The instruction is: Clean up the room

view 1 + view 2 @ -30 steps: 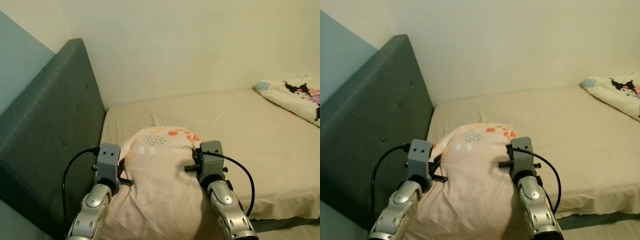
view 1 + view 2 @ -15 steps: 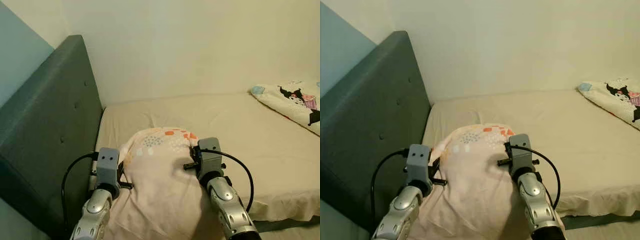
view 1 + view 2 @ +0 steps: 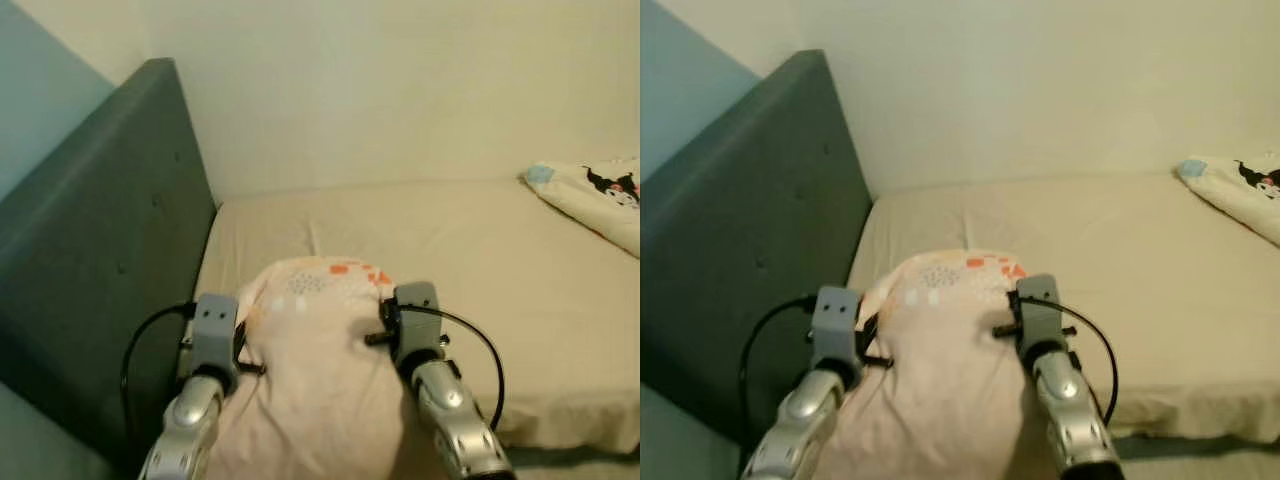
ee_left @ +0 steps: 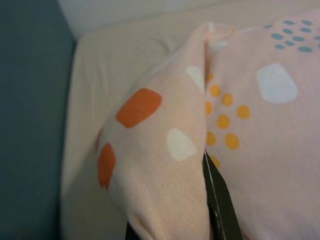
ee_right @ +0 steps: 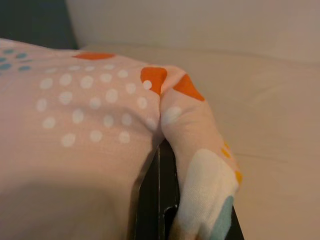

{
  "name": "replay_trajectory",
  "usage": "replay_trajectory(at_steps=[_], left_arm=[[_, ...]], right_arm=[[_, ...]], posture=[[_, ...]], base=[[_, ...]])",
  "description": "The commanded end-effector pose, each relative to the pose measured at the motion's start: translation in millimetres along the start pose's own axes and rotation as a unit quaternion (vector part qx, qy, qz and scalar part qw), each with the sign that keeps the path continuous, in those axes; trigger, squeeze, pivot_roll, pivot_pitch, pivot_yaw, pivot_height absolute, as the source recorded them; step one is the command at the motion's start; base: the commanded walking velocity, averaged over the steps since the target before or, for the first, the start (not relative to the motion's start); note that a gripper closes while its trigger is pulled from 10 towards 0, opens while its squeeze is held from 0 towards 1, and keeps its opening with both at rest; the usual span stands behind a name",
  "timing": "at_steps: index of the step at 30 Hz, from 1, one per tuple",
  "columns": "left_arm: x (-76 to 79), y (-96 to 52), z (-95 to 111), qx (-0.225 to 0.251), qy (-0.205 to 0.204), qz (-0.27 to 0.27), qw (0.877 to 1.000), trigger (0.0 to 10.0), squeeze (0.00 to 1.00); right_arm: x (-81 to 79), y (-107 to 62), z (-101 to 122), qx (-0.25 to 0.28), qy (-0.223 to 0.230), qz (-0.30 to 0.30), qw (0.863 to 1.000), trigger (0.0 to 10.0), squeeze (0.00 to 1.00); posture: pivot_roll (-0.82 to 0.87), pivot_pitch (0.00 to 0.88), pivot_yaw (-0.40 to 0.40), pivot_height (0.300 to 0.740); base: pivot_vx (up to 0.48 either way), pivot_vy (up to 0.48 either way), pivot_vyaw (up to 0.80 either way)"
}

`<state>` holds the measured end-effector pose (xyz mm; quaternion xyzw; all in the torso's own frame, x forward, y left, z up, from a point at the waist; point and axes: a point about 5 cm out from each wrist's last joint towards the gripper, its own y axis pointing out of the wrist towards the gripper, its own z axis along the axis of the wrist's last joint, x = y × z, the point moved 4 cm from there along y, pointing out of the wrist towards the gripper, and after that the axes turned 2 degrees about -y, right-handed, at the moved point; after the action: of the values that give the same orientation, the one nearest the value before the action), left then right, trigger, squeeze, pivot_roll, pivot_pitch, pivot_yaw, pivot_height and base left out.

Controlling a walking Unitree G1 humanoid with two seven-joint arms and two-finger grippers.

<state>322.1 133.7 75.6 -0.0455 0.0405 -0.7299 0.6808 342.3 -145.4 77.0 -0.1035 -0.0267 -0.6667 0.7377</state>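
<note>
Bed point(image 3: 500, 240), pillow point(image 3: 320, 370) between both hands

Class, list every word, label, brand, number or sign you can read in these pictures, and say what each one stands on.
None: no readable text anywhere.
The pink pillow, held between the left gripper and the right gripper, carries only dots and blobs of colour.
The quilt on the bed carries cartoon figures, no letters that can be made out.
The headboard and the wall are plain.
</note>
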Motion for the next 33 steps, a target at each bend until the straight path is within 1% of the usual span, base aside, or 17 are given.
replay_trajectory(at_steps=[1,7,12,17,18,24,28,33], left_arm=[[-10.4,-0.2,5.5,0.009,0.006,0.013,1.000,10.0,0.00],[-11.7,0.0,4.1,0.000,0.020,0.008,1.000,10.0,0.00],[-10.1,0.0,8.0,0.014,0.017,0.001,1.000,10.0,0.00],[-8.4,0.2,8.0,0.009,0.019,-0.003,1.000,10.0,0.00],[-8.6,1.7,10.4,0.013,0.012,0.000,1.000,10.0,0.00],[-9.0,4.1,16.0,0.025,0.016,0.000,1.000,10.0,0.00],[-8.5,4.2,21.1,0.038,0.008,-0.005,0.999,10.0,0.00],[-9.5,3.4,20.5,0.036,0.008,-0.005,0.999,10.0,0.00]], right_arm=[[6.8,-0.3,10.9,0.024,-0.002,-0.023,0.999,10.0,0.00],[5.4,-1.3,9.1,0.022,-0.001,-0.024,0.999,10.0,0.00],[4.6,-1.9,6.8,0.018,0.000,-0.025,1.000,10.0,0.00],[4.7,-2.2,6.1,0.017,0.001,-0.025,1.000,10.0,0.00],[6.2,-2.1,6.2,0.018,0.007,-0.028,0.999,10.0,0.00],[6.4,-1.8,7.0,0.020,0.013,-0.029,0.999,10.0,0.00],[5.8,-1.9,7.0,0.020,0.015,-0.029,0.999,10.0,0.00],[5.2,-2.4,6.3,0.019,0.017,-0.030,0.999,10.0,0.00]], posture=[[-0.09,0.063,0.019,0.740],[-0.09,0.060,0.025,0.740],[-0.08,0.055,0.028,0.740],[-0.08,0.053,0.029,0.740],[-0.09,0.050,0.035,0.740],[-0.09,0.052,0.036,0.740],[-0.09,0.057,0.036,0.740],[-0.08,0.060,0.038,0.740]], base=[[0.000,0.000,0.00],[0.000,0.000,0.00],[0.000,0.000,0.00],[0.000,0.000,0.00],[0.000,0.000,0.00],[0.000,0.000,0.00],[0.000,0.000,0.00],[0.000,0.000,0.00]])
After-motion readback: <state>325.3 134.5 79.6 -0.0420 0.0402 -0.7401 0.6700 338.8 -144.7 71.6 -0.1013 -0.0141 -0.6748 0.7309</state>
